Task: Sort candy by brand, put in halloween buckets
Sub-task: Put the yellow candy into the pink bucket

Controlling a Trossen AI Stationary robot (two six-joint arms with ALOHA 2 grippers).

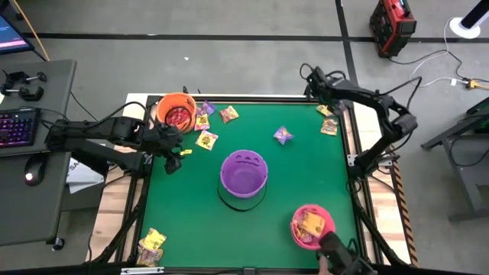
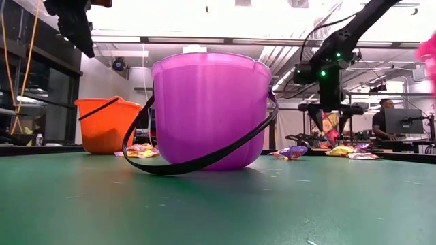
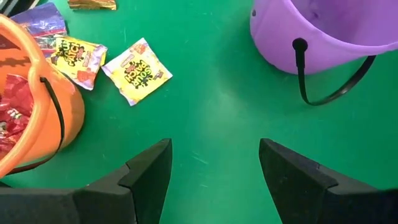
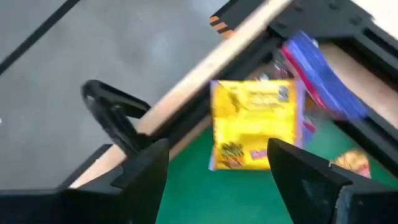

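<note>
Three buckets stand on the green table: orange (image 1: 177, 112) at the far left with red candy inside, purple (image 1: 244, 173) in the middle, pink (image 1: 312, 226) near right with yellow candy inside. Loose candy packets lie beside the orange bucket (image 3: 137, 70) and mid-table (image 1: 283, 135). My right gripper (image 4: 214, 180) hangs open over the far right corner, just above a yellow packet (image 4: 255, 124) that lies beside a purple-blue one (image 4: 317, 74); it touches neither. My left gripper (image 3: 214, 168) hovers open above bare table between the orange and purple buckets.
The purple bucket's black handle (image 2: 204, 160) lies down on the table in front of it. Two packets (image 1: 153, 246) lie at the near left corner. The table's wooden rim and black frame (image 4: 205, 68) run right behind the yellow packet. A person (image 2: 387, 109) sits beyond the table.
</note>
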